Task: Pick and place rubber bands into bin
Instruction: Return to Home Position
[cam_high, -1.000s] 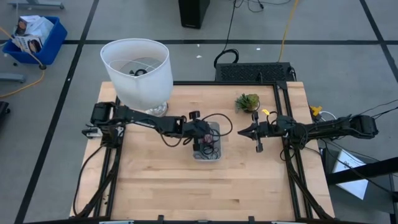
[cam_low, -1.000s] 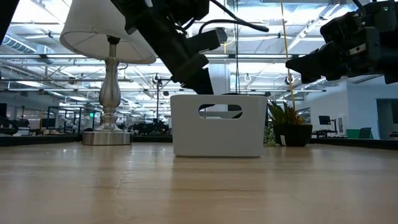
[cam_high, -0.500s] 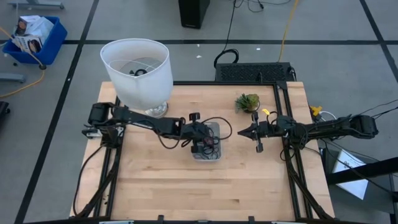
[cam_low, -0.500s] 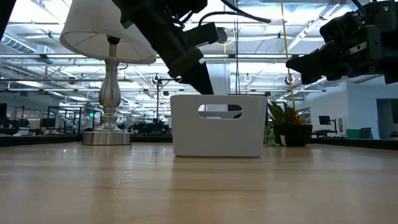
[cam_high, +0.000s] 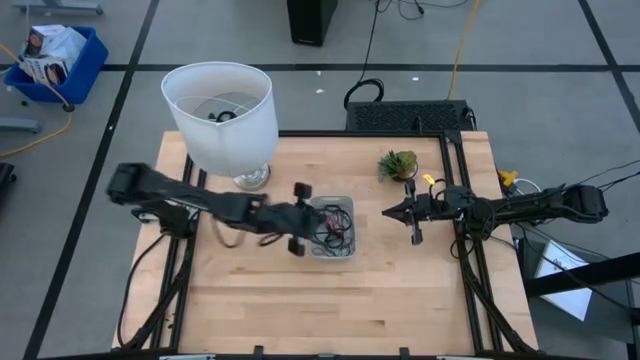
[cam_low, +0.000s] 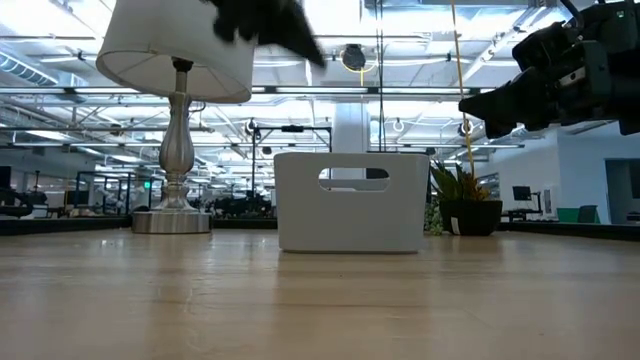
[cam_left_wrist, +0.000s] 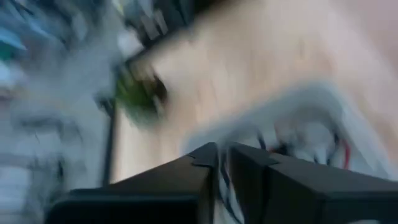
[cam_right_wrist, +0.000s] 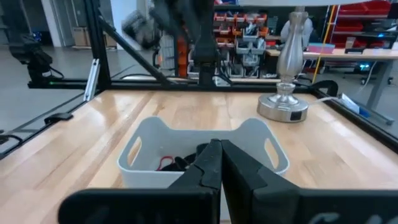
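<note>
Desk (cam_high: 300, 305) lies open on the bin's (cam_low: 350, 225) side away from the lamp (cam_high: 222, 115); plant (cam_high: 397, 163) crowds one corner.

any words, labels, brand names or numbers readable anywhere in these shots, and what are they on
No text can be read in any view.
On the printed package in the blue crate: some print, too small to read.
On the lamp base: a small dark patch, nothing legible.
On the bin: no label shows.
Left wrist view: too blurred to read anything.
</note>
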